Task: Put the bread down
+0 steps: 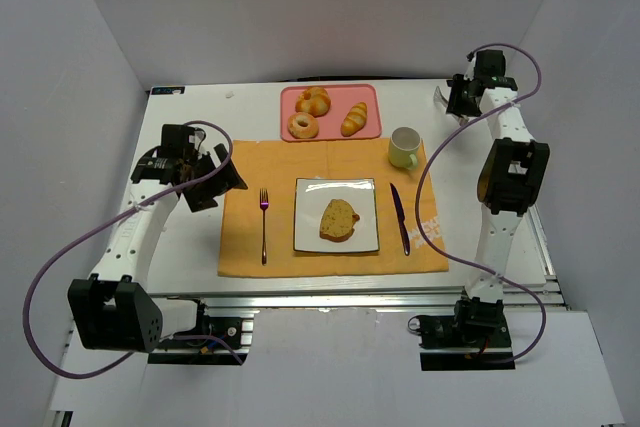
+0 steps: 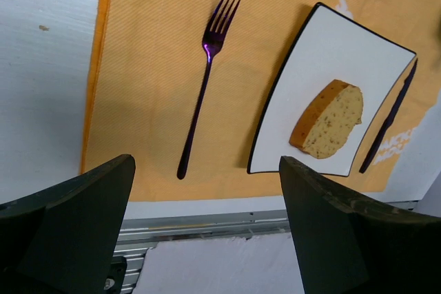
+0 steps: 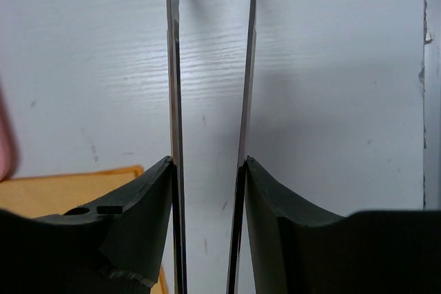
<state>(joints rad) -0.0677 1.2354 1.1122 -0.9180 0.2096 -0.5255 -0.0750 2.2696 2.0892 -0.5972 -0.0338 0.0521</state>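
The white desk point(image 1: 225, 115) carries an orange mat point(image 1: 245, 247) laid along the middle of its near edge. Beyond the mat's far edge, toward the desk's far edge, sits a pink tray point(image 1: 375, 97).

A white square plate point(image 1: 310, 237) with a dark rim lies in the middle of the mat. The bread point(image 1: 338, 219) rests flat on the middle of this plate, pale cut face up and brown crust along one side. It touches neither hand.

The left hand point(image 1: 205, 185) hangs over the mat's left edge, near its far left corner. In the left wrist view its fingers point(image 2: 83, 204) stand wide apart with nothing between them. The right hand point(image 1: 462, 97) is at the desk's far right corner, well apart from the plate. In the right wrist view it is partly closed, its fingers point(image 3: 148, 197) pressing on the two thin blades of a pair of metal tongs point(image 3: 173, 67).

A pale mug point(image 1: 404, 147) stands at the mat's far right corner. A dark knife point(image 1: 400, 217) lies on the mat just right of the plate, and a purple fork point(image 1: 264, 222) lies on the mat left of it, tines toward the far edge. On the tray are a croissant, a round bread roll and a donut point(image 1: 302, 125).
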